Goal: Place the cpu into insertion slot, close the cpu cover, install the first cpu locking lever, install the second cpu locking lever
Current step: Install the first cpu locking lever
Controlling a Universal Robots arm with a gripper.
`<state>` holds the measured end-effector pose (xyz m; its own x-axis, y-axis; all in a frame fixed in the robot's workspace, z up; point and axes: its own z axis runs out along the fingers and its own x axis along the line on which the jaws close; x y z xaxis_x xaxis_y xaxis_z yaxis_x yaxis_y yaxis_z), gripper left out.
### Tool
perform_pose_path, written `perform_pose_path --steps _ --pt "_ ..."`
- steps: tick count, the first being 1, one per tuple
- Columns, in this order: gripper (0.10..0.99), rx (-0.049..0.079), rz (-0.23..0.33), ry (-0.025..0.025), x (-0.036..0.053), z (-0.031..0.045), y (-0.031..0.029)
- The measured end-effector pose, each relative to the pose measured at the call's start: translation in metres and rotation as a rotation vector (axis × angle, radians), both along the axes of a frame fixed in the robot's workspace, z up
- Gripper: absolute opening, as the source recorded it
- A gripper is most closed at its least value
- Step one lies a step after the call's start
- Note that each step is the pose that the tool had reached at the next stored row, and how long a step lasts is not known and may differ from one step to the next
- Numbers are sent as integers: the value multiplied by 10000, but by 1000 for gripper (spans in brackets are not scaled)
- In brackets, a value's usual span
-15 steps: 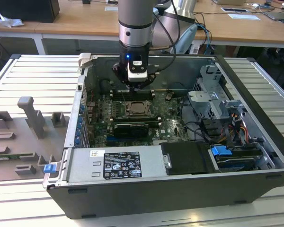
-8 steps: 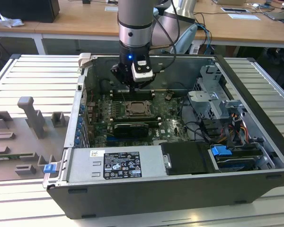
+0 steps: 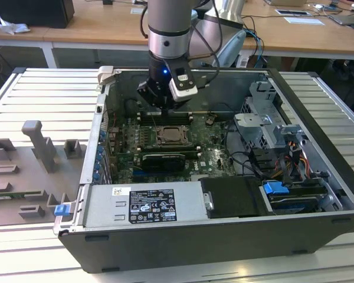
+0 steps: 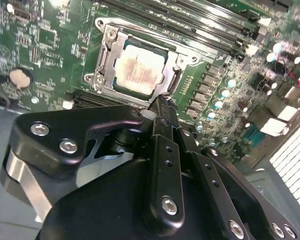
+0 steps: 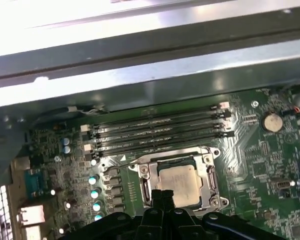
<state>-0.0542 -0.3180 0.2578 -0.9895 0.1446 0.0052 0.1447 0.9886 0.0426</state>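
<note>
Fingertips of the black gripper (image 4: 161, 106) are pressed together with nothing between them, just beside one edge of the square, silvery-rimmed insertion slot (image 4: 175, 82) on the green motherboard (image 4: 45, 55). The small, flat, pale beige-silver cpu (image 4: 140, 70) lies seated in that slot. The thin silvery-grey metal cpu cover (image 4: 109, 55) lies folded down, framing the chip's face. In the exterior view the arm reaches into the open dark grey computer case (image 3: 318, 118).

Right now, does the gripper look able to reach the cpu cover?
Probably yes. In the second wrist view the gripper hangs, fingers together, right at the edge of the cpu cover, which lies flat around the cpu. Nothing stands between them.
</note>
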Motion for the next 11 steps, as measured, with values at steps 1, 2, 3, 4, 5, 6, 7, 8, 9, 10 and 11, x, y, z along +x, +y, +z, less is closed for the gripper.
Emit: perform_pose_path --steps 1,2,3,4,5,6,7,8,9,10,11 --pt "106 0 217 0 0 0 0" --pt "106 0 359 0 0 0 0" --pt "106 0 534 0 0 0 0" --pt "106 0 728 0 0 0 0" --pt "106 0 926 0 0 0 0" --pt "106 0 1187 0 -1 0 0" --pt "106 0 1310 0 -1 0 0" --pt "106 0 1411 -1 -1 0 0" --pt "106 1 1579 -1 -7 -1 0" --pt "106 3 1612 -2 -24 -1 0" --pt "106 1 1623 -1 -38 -1 0"
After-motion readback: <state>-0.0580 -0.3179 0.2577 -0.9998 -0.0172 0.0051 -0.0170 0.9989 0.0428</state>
